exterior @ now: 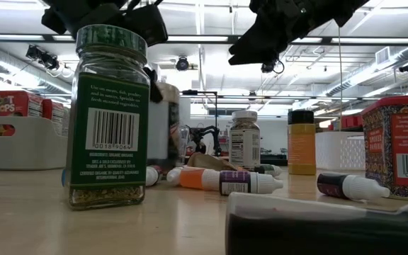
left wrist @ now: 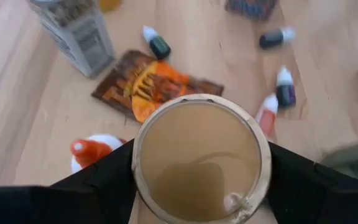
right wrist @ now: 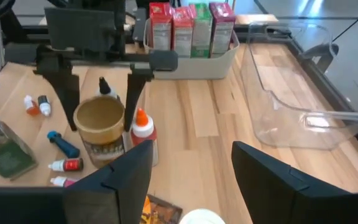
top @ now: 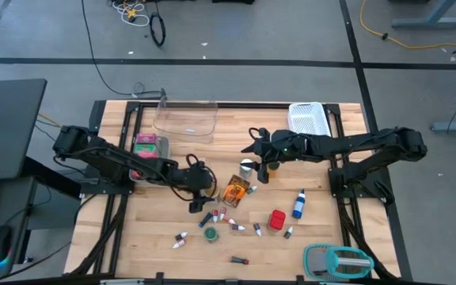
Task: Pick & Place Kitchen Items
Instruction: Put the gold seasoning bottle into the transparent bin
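My left gripper (top: 202,182) reaches in from the table's left to mid-table and is shut on a short jar (left wrist: 201,162) whose tan round end faces its wrist camera. The right wrist view shows that jar (right wrist: 100,127) between the left fingers (right wrist: 70,93). My right gripper (top: 256,152) hovers open above a white-lidded jar (top: 248,166) and holds nothing. An orange packet (top: 236,191), a blue bottle (top: 299,203), a red box (top: 277,219), a green-lidded jar (exterior: 108,117) and several small vials (top: 232,222) lie on the table. My left gripper pinches the jar by its round wall, just below the rim (left wrist: 135,163), one finger on each side. The fingers slant down from the table's left. My right finger hides the jar's lower end in the right wrist view, so whether it is clear of the table cannot be told.
A clear tray (top: 184,119) and a white mesh basket (top: 309,119) stand at the far edge. A grey bin with boxes (right wrist: 191,37) sits at the left. A teal-and-grey gadget (top: 339,260) lies near the front right corner. An orange-tipped bottle (right wrist: 143,130) stands close beside the held jar.
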Motion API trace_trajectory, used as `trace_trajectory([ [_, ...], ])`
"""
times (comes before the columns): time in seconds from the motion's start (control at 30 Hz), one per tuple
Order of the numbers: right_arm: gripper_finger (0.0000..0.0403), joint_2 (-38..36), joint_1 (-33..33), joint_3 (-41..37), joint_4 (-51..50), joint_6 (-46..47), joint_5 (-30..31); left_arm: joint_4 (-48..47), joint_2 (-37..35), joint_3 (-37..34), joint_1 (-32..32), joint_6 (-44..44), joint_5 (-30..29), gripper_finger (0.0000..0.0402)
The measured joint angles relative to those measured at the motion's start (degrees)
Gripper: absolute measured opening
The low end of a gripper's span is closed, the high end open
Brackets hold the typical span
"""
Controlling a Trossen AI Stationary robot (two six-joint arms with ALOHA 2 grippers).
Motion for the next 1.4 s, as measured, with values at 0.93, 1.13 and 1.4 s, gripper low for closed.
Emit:
trace_trajectory([
  [0.93,0.023,-0.04,0.0,0.0,0.52,-0.6,0.0,-16.13,-11.67,14.7,26.04,1.36,-17.56,0.0288],
  [1.13,0.023,-0.04,0.0,0.0,0.58,-0.68,0.02,-10.95,-6.88,11.84,35.31,2.82,-15.47,0.0288],
  [1.4,0.023,-0.04,0.0,0.0,0.66,-0.92,0.02,-4.1,3.32,11.13,42.68,4.61,-10.45,0.0288],
])
